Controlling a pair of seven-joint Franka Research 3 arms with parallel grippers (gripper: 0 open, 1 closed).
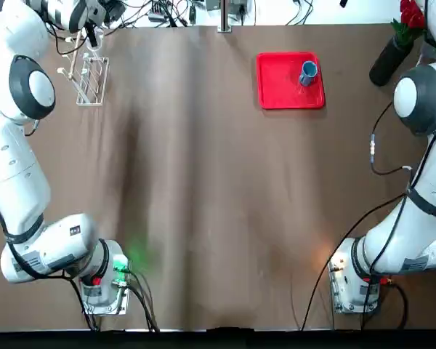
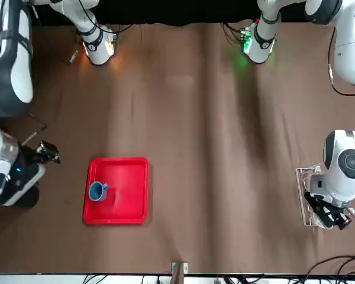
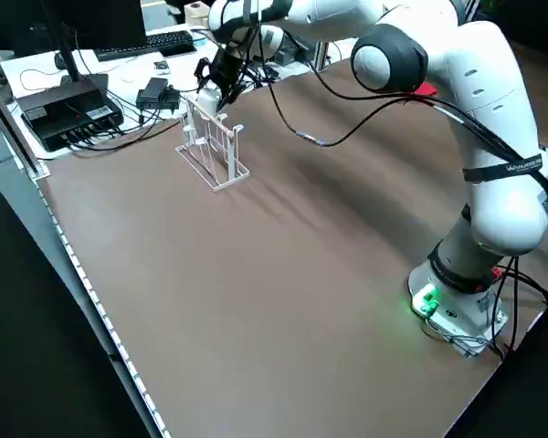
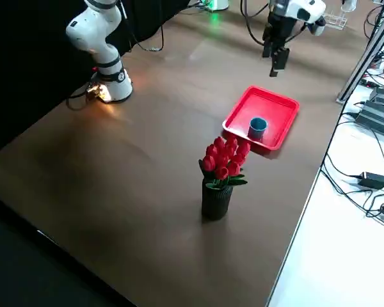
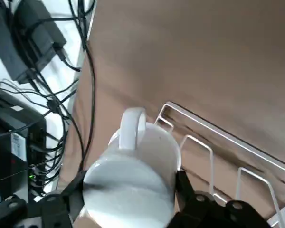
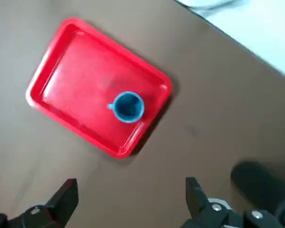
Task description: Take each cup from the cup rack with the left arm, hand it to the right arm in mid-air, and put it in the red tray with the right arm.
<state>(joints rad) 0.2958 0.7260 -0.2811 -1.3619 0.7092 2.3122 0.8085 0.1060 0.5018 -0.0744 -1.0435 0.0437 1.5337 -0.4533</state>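
The white cup sits between the fingers of my left gripper, which is shut on its sides with the handle pointing away. It is held just above the cup rack, a white wire stand at the table's far left corner. The blue cup stands upright in the red tray, near its right edge. My right gripper hangs open and empty in the air near the tray, apart from the blue cup.
A black vase with red flowers stands at the table's far right corner, right of the tray. Cables and power bricks lie on the white bench beyond the rack. Brown tabletop spreads between the arm bases.
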